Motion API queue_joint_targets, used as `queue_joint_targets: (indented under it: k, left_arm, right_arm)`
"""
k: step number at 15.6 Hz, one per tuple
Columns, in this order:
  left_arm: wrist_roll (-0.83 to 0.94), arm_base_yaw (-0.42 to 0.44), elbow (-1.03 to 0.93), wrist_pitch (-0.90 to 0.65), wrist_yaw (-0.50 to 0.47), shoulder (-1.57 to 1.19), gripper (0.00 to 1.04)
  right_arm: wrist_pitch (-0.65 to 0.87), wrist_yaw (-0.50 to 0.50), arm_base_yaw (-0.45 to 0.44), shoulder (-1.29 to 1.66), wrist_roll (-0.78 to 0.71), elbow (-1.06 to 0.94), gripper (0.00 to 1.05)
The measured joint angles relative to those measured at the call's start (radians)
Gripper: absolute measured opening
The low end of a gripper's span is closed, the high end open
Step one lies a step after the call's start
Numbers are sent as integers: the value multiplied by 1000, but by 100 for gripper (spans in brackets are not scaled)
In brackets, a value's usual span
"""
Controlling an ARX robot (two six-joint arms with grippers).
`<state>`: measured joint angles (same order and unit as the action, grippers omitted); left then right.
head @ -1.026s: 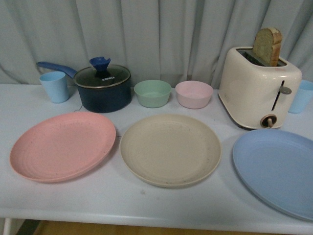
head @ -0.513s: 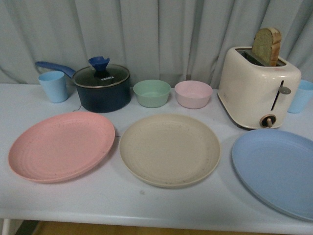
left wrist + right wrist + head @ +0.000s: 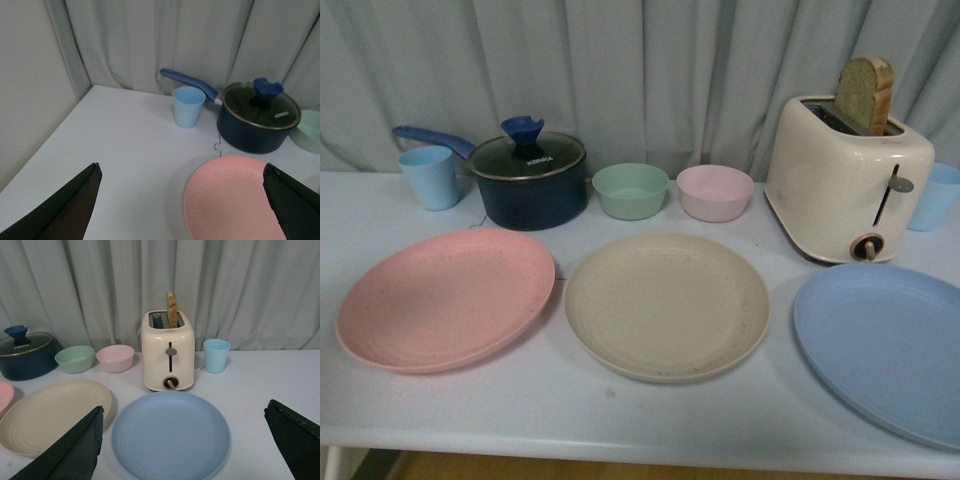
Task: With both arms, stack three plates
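Three plates lie side by side on the white table [image 3: 620, 420]: a pink plate [image 3: 445, 298] on the left, a beige plate [image 3: 666, 305] in the middle, a light blue plate [image 3: 885, 350] on the right. No arm shows in the front view. My left gripper [image 3: 182, 172] is open, above the table, with the pink plate [image 3: 232, 197] beyond its fingers. My right gripper [image 3: 185, 412] is open, with the blue plate [image 3: 170, 435] lying beyond its fingers. The beige plate [image 3: 50, 412] shows beside it.
Behind the plates stand a light blue cup [image 3: 430, 176], a dark pot with a glass lid [image 3: 530, 180], a green bowl [image 3: 631, 190], a pink bowl [image 3: 715, 192], a cream toaster [image 3: 848, 180] holding bread, and another blue cup [image 3: 938, 196]. A curtain hangs behind.
The front view has shifted very slightly, so all objects sit a few pixels further left. No object on the table has moved.
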<state>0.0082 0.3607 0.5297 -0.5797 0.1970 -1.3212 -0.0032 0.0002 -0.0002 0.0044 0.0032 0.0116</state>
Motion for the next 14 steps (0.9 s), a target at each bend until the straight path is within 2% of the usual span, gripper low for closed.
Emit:
queue_joint_targets:
  k: [3, 9, 11, 14]
  left_arm:
    - [52, -17, 156, 15, 58, -367, 98]
    - [115, -77, 383, 169, 200, -617, 98]
    - [124, -82, 455, 207, 206, -685, 98]
    - [156, -63, 537, 221, 162, -809, 98]
  right_arm:
    - [0, 0, 0, 0, 0, 0, 98]
    - [0, 0, 0, 0, 0, 0, 98]
    - [0, 0, 0, 0, 0, 0, 98]
    - [0, 0, 0, 0, 0, 0, 98]
